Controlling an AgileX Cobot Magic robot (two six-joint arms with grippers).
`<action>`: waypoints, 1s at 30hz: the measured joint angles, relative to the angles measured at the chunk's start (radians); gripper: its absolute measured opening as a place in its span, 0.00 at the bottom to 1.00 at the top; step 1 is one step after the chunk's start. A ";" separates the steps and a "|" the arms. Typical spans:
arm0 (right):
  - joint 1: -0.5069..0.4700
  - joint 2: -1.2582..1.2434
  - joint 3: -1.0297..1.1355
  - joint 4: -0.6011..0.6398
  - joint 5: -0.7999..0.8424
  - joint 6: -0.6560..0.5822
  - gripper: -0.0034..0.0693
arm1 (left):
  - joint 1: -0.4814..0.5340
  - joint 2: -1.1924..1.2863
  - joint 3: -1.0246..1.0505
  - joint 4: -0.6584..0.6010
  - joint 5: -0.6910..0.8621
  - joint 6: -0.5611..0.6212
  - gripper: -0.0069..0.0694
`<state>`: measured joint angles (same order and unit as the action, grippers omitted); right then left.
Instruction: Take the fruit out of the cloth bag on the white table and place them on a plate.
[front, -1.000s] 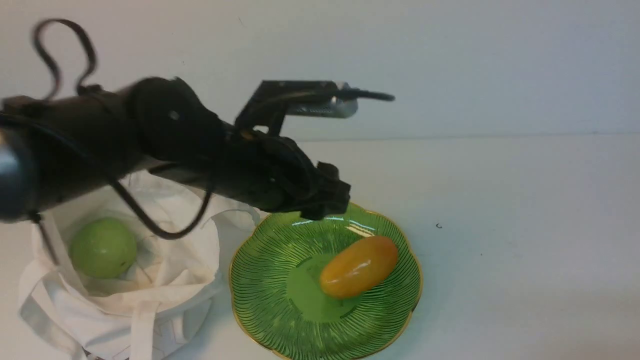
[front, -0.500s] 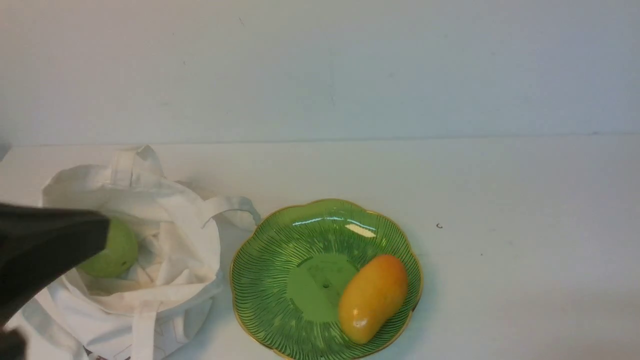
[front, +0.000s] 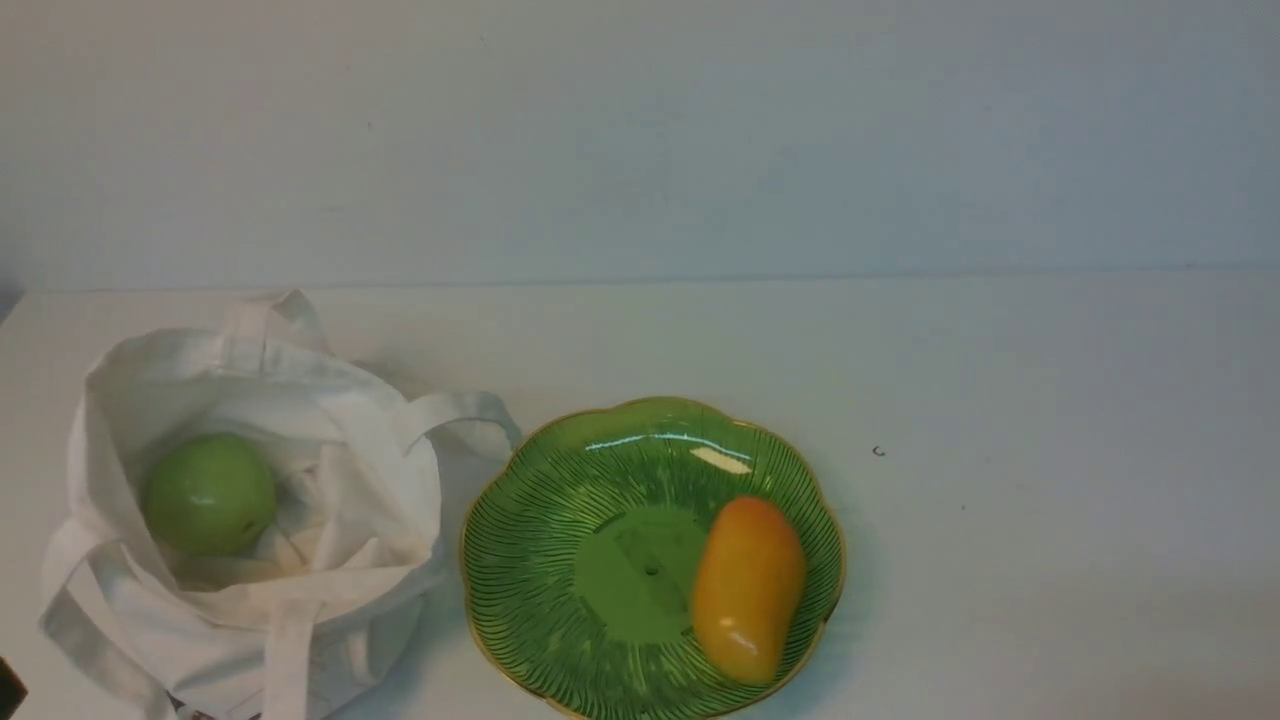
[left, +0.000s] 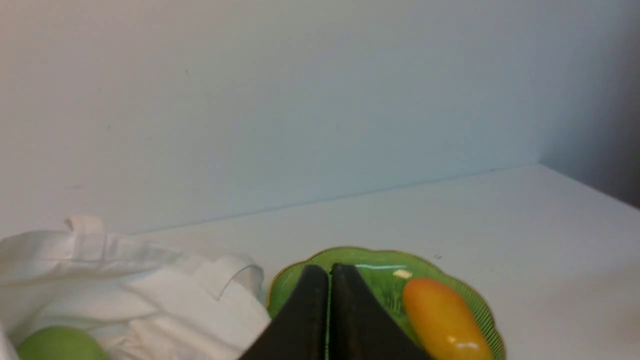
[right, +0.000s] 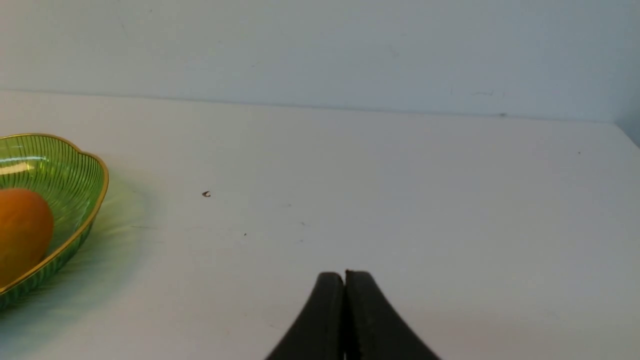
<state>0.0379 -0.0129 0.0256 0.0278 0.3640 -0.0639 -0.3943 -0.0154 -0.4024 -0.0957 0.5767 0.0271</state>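
The orange-yellow mango (front: 748, 588) lies in the right half of the green scalloped plate (front: 540, 520) on the white table (front: 1000, 400). The round green apple (front: 208, 493) sits inside the open white cloth bag (front: 330, 470) at the left. In the left wrist view my left gripper (left: 329, 272) is shut and empty, drawn back on my side of the plate (left: 300, 270), with the mango (left: 442, 320), the bag (left: 150, 295) and the apple (left: 60, 345) in sight. In the right wrist view my right gripper (right: 344, 276) is shut and empty over bare table, right of the plate (right: 75, 165).
A pale wall runs along the table's far edge. A tiny dark speck (front: 878, 451) lies on the table right of the plate. A bag strap (front: 460, 408) loops toward the plate's rim. Both arms are out of the front view.
My left arm has pulled back from above the plate and out of the front view to the lower left. The mango has rolled toward the plate's right side and turned more upright.
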 joint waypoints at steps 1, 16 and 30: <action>0.000 0.000 0.000 0.000 0.000 0.000 0.03 | 0.000 0.000 0.002 0.011 0.013 0.000 0.08; 0.000 0.000 0.000 0.000 0.000 0.000 0.03 | 0.000 -0.002 0.038 0.062 0.062 0.000 0.08; 0.000 0.000 0.000 0.000 0.000 0.000 0.03 | 0.315 -0.002 0.428 0.078 -0.286 0.001 0.08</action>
<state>0.0379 -0.0129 0.0256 0.0278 0.3640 -0.0639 -0.0795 -0.0170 0.0257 -0.0173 0.2904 0.0280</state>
